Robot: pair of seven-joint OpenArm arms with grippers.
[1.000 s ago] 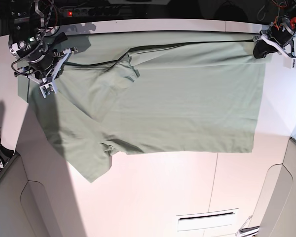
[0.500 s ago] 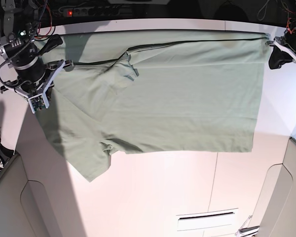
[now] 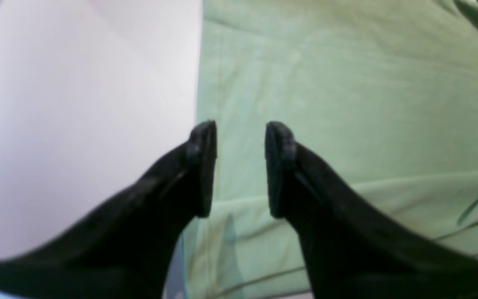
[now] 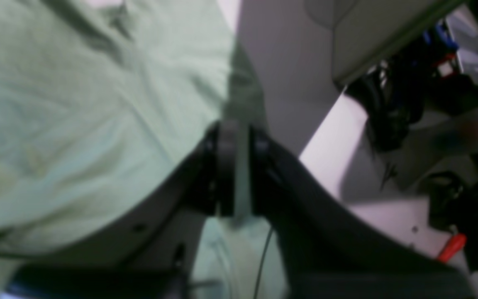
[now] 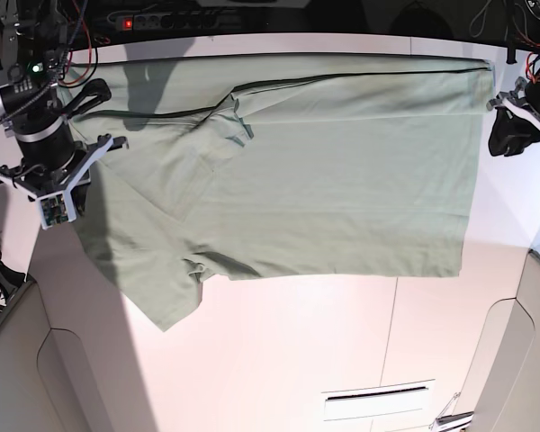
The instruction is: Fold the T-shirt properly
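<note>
The pale sage-green T-shirt [image 5: 342, 180] lies spread across the white table [image 5: 279, 360], its far part folded over along a long crease. In the left wrist view my left gripper [image 3: 239, 166] is open and empty, its black fingers [image 3: 201, 166] hovering over the T-shirt's [image 3: 347, 104] straight edge. In the base view it [image 5: 511, 130] sits just off the shirt's right edge. My right gripper [image 4: 235, 166] is nearly shut, with nothing between its fingers. In the base view it [image 5: 61, 180] is at the shirt's left edge.
A power strip with a red light [image 5: 162, 20] lies along the table's back edge. Grey side panels [image 5: 18, 360] flank the front corners. A slot [image 5: 378, 400] is in the table front. Cables and dark gear [image 4: 409, 104] crowd the area beyond the right gripper.
My left gripper has let go of the shirt's far right corner and moved right and toward the front. My right arm has moved left and toward the front at the shirt's left edge.
</note>
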